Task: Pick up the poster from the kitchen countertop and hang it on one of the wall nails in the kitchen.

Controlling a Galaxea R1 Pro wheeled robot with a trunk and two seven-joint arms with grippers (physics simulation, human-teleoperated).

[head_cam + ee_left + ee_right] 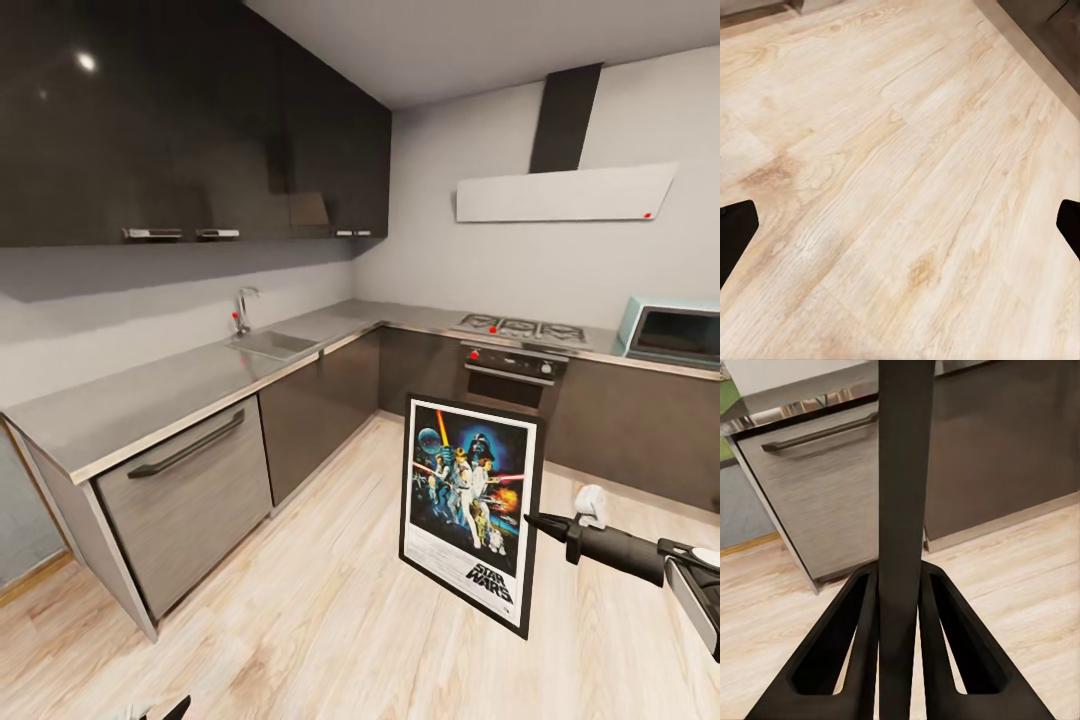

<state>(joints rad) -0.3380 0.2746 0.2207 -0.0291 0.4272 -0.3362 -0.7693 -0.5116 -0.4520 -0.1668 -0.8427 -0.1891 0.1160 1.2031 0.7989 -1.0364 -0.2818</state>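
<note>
We hold the poster (pixel 470 512) upright above the wooden floor (pixel 300 620), in front of the worktop (pixel 150 395), so it is already off the counter. Our right gripper (pixel 535 520) is closed on its right edge; in the right wrist view the two fingers (pixel 859 652) press the thin frame (pixel 900 510) between them, which keeps it vertical for hanging. The left gripper (pixel 900 225) hangs spread apart over bare floor, with nothing in it. We see no nail on the walls yet
</note>
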